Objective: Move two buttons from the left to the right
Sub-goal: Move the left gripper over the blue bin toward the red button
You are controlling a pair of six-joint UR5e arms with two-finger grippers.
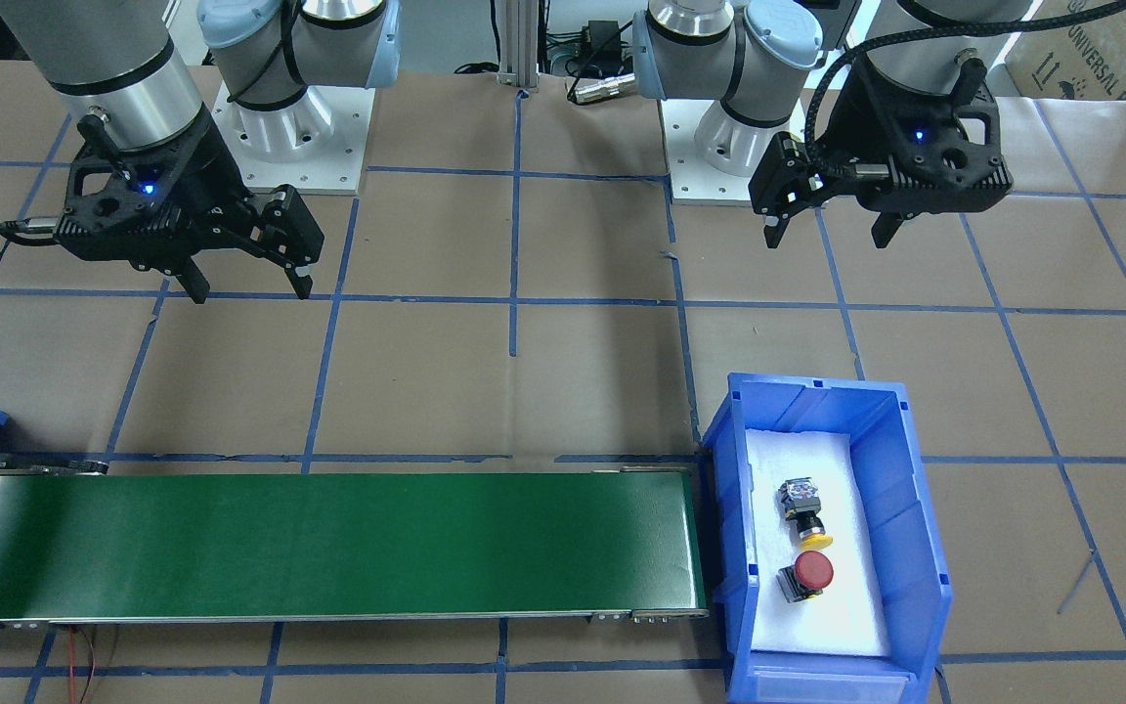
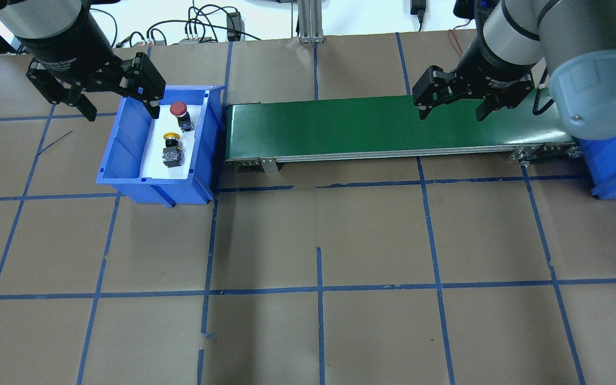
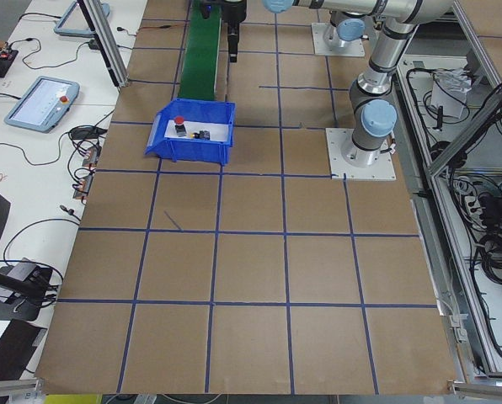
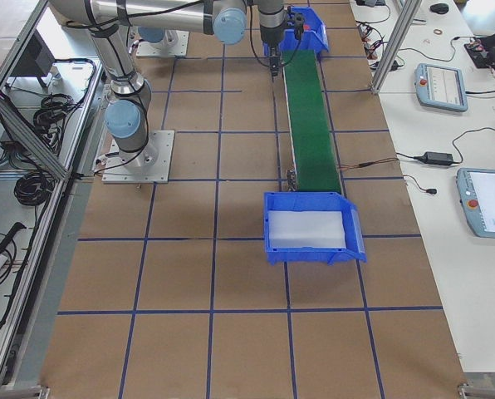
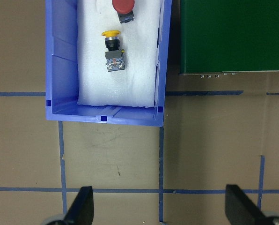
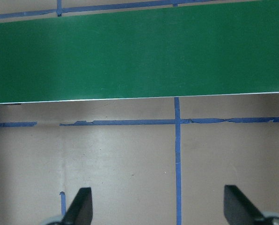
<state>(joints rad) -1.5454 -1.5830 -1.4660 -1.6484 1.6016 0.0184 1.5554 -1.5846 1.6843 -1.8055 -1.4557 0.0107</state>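
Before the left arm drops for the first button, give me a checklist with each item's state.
1. Left gripper open and empty: ok.
2. Left gripper above a button: not ok; it hangs over the table, on the robot's side of the blue bin.
3. Red button and yellow button both in that bin, on white foam: ok.
4. Room between the two buttons for fingers: cannot tell; they lie close together.
5. Green belt free of items: ok.
6. Right gripper open, and receiving bin at the belt's other end holding only foam: ok.
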